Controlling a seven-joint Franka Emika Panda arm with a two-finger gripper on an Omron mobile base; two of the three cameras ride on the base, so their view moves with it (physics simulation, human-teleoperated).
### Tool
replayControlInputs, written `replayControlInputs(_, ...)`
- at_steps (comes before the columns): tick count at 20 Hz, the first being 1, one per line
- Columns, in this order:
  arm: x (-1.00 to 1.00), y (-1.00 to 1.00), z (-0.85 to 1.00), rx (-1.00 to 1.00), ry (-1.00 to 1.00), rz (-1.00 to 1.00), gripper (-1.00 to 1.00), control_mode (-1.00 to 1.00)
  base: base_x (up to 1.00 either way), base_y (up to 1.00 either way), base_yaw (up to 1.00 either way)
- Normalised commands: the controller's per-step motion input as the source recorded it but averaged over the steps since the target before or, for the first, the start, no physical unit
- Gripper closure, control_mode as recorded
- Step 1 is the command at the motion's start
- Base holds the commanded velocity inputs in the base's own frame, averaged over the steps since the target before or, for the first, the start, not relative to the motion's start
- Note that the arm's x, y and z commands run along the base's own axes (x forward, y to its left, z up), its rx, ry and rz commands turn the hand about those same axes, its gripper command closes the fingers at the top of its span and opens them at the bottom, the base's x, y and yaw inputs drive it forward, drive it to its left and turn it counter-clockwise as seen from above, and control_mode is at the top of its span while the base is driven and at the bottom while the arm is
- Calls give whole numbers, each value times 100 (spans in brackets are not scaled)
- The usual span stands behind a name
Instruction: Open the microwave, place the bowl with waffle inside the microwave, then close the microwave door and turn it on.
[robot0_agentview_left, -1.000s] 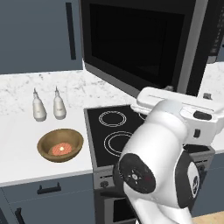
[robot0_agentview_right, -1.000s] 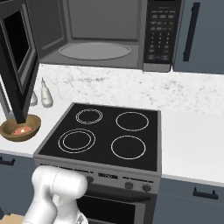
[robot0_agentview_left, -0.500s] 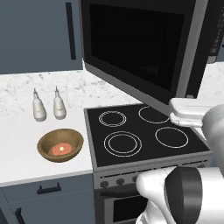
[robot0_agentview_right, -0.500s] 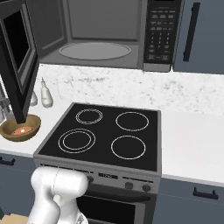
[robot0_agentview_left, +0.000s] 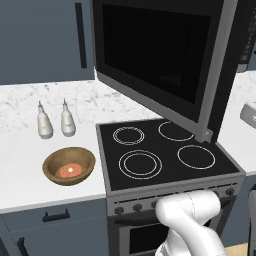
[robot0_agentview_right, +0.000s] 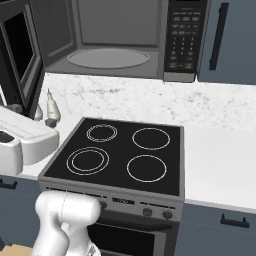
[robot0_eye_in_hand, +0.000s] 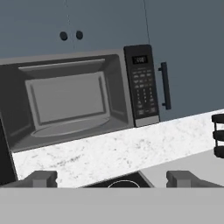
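- Wooden bowl with waffle (robot0_agentview_left: 69, 166) sits lower left of the left base view, on the counter beside the stove (robot0_agentview_left: 162, 155)
- microwave door (robot0_agentview_left: 162, 65) swung wide, cavity clear
- gripper (robot0_eye_in_hand: 112, 179) jaws spread, holding nothing
- next: descend on the bowl rim, dodge the door edge

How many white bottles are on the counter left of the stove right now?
2. The two white bottles stand side by side at the back of the counter, left bottle and right bottle, behind the bowl with waffle. The left base view shows no others.
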Motion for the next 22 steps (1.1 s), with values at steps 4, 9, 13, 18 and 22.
replayControlInputs(4,0,-64,0,10,0,1,-100,-100,0,0,0)
replayControlInputs(9,0,-52,-1,6,1,1,-100,-100,0,0,0)
replayControlInputs(13,0,-43,-3,2,2,0,-100,-100,0,0,0)
replayControlInputs(18,0,-40,-4,1,1,0,-100,-100,0,0,0)
replayControlInputs(22,0,-31,-3,0,3,0,-100,-100,0,0,0)
